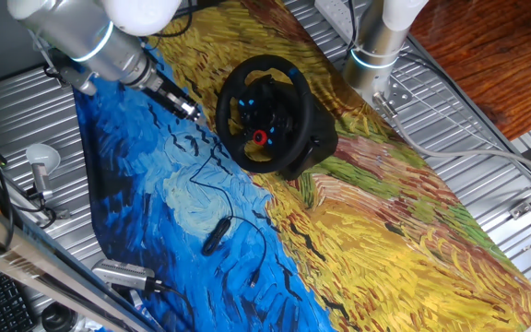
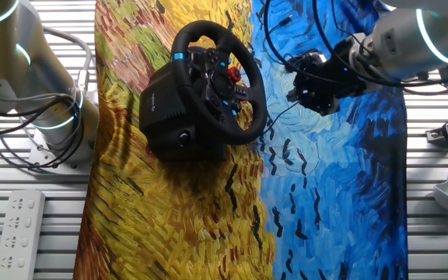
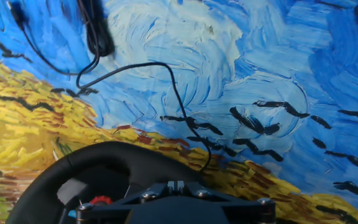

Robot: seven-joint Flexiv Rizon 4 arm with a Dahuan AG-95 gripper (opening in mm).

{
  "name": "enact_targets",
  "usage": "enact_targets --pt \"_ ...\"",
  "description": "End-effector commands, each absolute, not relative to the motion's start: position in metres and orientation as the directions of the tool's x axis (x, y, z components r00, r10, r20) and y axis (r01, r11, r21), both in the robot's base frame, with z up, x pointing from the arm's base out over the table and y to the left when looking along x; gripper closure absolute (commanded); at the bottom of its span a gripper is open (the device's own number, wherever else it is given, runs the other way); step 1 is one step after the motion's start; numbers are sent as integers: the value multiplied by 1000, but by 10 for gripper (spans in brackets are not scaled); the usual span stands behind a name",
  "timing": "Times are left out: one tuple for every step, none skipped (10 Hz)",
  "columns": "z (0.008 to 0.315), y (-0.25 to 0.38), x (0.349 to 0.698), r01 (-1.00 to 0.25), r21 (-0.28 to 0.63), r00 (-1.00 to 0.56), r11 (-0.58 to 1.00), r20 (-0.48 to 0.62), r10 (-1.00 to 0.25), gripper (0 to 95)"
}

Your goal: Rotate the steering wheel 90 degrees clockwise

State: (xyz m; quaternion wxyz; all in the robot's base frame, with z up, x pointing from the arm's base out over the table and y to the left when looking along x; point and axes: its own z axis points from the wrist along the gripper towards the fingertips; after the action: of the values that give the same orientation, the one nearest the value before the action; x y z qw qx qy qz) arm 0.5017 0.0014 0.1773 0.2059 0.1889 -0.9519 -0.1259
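Beside the steering wheel (image 2: 220, 78), the hand (image 2: 311, 87) (fingers hidden, grip state unclear).

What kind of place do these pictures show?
Probably a robotics lab bench: a ridged metal table under a painted cloth, robot arms mounted beside a steering wheel, plus a power strip.

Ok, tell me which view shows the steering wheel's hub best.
One fixed view: the steering wheel faces it, so the red knob and blue-lit buttons are plain. The other fixed view sees the hub obliquely, beside the base. The hand view catches only a rim arc and part of the hub.
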Motion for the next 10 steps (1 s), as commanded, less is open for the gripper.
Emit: enact_targets --pt "177 1 501 -305 318 -840 898 354 -411 950" --pt "182 5 487 -309 323 -839 895 350 -416 950" --pt "185 7 479 -304 319 -841 898 352 -410 950" --pt "187 8 474 -302 319 -841 898 355 -409 950" --pt "192 9 467 -305 323 -837 896 358 -414 950" --pt "196 10 459 -309 326 -835 893 356 -419 950" --pt "201 12 449 -317 329 -833 890 353 -427 950" --pt "206 14 441 -320 330 -832 888 352 -430 950" --pt "216 19 427 -324 329 -830 887 351 -433 950" --pt "222 22 418 -336 333 -825 881 347 -446 760"
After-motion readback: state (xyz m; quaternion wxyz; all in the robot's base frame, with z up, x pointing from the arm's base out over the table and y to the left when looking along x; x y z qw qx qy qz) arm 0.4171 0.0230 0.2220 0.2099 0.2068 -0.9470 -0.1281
